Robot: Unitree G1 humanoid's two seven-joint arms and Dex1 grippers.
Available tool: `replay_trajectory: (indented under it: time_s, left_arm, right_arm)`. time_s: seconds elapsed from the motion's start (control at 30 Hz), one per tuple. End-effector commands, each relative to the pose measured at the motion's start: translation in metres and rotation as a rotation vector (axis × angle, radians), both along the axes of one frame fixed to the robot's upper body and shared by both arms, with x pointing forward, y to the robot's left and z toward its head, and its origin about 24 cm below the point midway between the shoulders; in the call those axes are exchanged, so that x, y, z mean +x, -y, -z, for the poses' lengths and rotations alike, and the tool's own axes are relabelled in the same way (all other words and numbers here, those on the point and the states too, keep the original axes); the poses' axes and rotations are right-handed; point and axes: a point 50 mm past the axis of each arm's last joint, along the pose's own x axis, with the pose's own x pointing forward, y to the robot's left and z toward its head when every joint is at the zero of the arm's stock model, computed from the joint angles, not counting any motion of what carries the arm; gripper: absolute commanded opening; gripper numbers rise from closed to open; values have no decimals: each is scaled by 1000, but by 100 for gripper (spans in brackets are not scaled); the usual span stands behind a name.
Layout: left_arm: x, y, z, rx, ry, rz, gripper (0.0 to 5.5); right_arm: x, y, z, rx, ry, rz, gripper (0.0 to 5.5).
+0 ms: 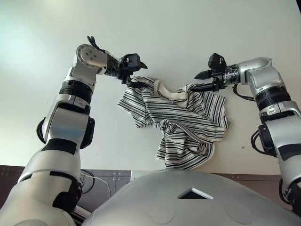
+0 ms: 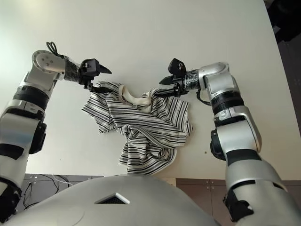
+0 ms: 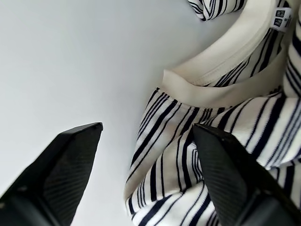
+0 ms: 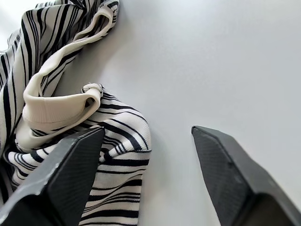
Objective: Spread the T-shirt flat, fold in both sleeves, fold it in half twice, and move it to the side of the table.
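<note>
T-shirt [image 1: 181, 129] crumpled, collar [image 1: 165, 94] at twelve.
Left gripper [image 1: 139, 75] at ten, right gripper [image 1: 195, 81] at two, both wide; pinch shoulders evenly, pull outward.

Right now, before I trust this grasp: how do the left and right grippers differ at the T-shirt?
The left gripper is left of the collar of the T-shirt, pointing toward the robot's right; the right gripper is on the opposite side, pointing left. The left gripper frames flatter striped cloth; the right gripper, a bunched fold. Both are open, each straddling the cloth's edge.
</note>
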Motion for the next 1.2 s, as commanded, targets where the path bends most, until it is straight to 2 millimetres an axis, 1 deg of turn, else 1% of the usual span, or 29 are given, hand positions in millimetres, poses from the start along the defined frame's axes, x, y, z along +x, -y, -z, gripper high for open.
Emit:
replay_trajectory:
  time_s: [0.03, 0.1, 0.13, 0.2, 0.27, 0.37, 0.43, 0.5, 0.6, 0.67, 0.87, 1.03, 1.2]
  left_arm:
    - [-2, 8, 8, 14, -12, 26, 290]
    - [-5, 8, 13, 26, -26, 35, 253]
    - [-6, 7, 14, 35, -30, 41, 242]
    - [-6, 5, 14, 50, -52, 43, 199]
    - [-4, 3, 11, 54, -80, 34, 175]
    - [3, 5, 1, 20, -103, 4, 126]
    - [7, 7, -6, -3, -109, -8, 122]
    - [9, 6, -9, 1, -109, -15, 122]
    - [12, 8, -11, 9, -106, -31, 122]
    - [12, 7, -9, 37, -107, -36, 122]
    - [8, 4, 6, 113, -89, -56, 122]
    - [14, 11, -1, 66, -53, -86, 122]
    - [19, 11, -9, 64, -28, -97, 122]
  right_arm:
    - [-1, -4, 8, -37, -16, -28, 307]
    - [-2, -7, 10, -36, -14, -42, 264]
    - [-2, -9, 11, -35, -13, -48, 252]
    - [-3, -11, 12, -39, -9, -61, 205]
    - [-4, -11, 14, -45, -9, -67, 177]
    - [-8, -8, 19, -63, -16, -82, 121]
    - [-11, -7, 23, -73, -21, -92, 99]
    - [-13, -8, 26, -78, -23, -101, 58]
    - [-14, -11, 27, -78, -19, -112, 14]
    - [-14, -12, 27, -78, -16, -116, 14]
    - [-12, -19, 25, -81, 1, -154, 14]
    - [-15, -19, 27, -88, 3, -174, 14]
    - [-16, -18, 29, -92, 8, -174, 14]
